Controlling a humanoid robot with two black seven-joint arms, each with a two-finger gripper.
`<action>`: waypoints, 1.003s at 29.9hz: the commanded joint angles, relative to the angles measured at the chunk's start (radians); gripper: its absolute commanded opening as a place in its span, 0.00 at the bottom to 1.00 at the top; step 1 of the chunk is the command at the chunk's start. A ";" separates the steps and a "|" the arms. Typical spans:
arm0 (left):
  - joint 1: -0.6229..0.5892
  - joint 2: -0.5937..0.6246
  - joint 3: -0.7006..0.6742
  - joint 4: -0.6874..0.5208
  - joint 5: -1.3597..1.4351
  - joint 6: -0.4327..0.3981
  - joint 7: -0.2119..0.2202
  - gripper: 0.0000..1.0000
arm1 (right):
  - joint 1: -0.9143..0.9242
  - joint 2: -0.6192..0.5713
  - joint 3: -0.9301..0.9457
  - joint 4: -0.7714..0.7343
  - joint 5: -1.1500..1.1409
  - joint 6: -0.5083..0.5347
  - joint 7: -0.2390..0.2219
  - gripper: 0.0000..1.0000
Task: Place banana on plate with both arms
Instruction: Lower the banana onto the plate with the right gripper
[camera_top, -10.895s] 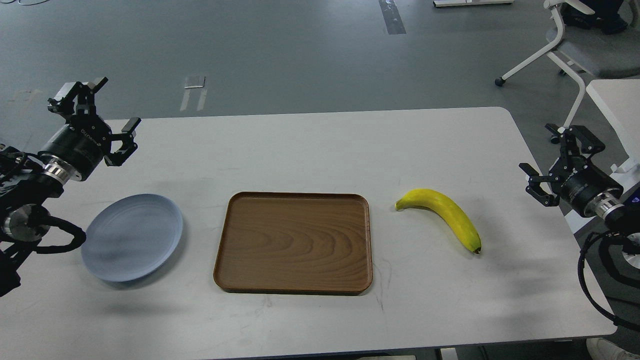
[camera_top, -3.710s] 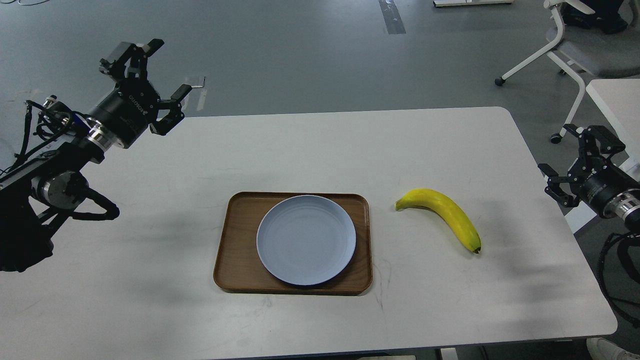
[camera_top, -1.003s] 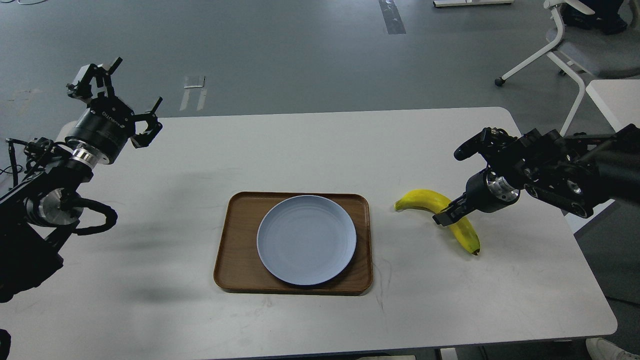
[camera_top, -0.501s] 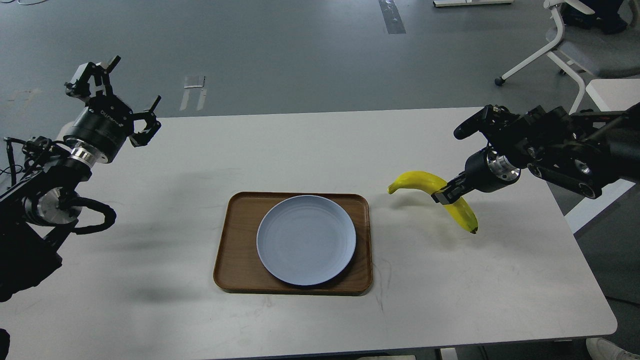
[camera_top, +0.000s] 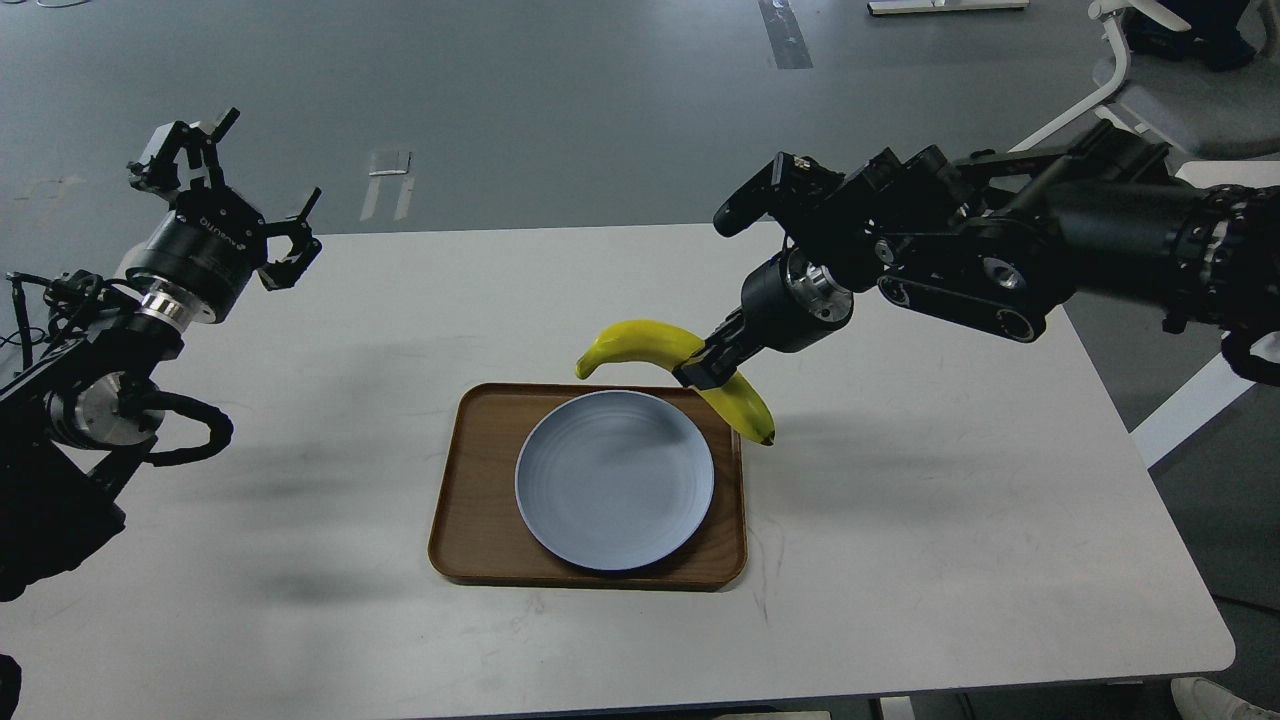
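Note:
The yellow banana hangs in the air over the far right corner of the brown wooden tray, held at its middle by my right gripper, which is shut on it. Its greenish stem end points left and its dark tip points down to the right. The pale blue-grey plate lies flat on the tray, just below and to the left of the banana. My left gripper is open and empty, raised over the table's far left edge, far from the plate.
The white table carries only the tray and the plate. A white office chair stands on the grey floor beyond the table at the far right. A second white surface adjoins the table's right side.

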 joint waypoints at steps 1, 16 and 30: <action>0.000 -0.001 0.001 0.000 -0.001 0.000 -0.001 1.00 | -0.019 0.050 -0.021 -0.003 0.043 0.002 0.000 0.00; 0.000 0.001 -0.002 0.000 -0.005 0.000 -0.001 1.00 | -0.073 0.161 -0.034 -0.072 0.057 0.000 0.000 0.02; -0.002 0.002 -0.002 0.000 -0.006 0.000 0.001 1.00 | -0.093 0.161 -0.057 -0.112 0.141 -0.001 0.000 0.48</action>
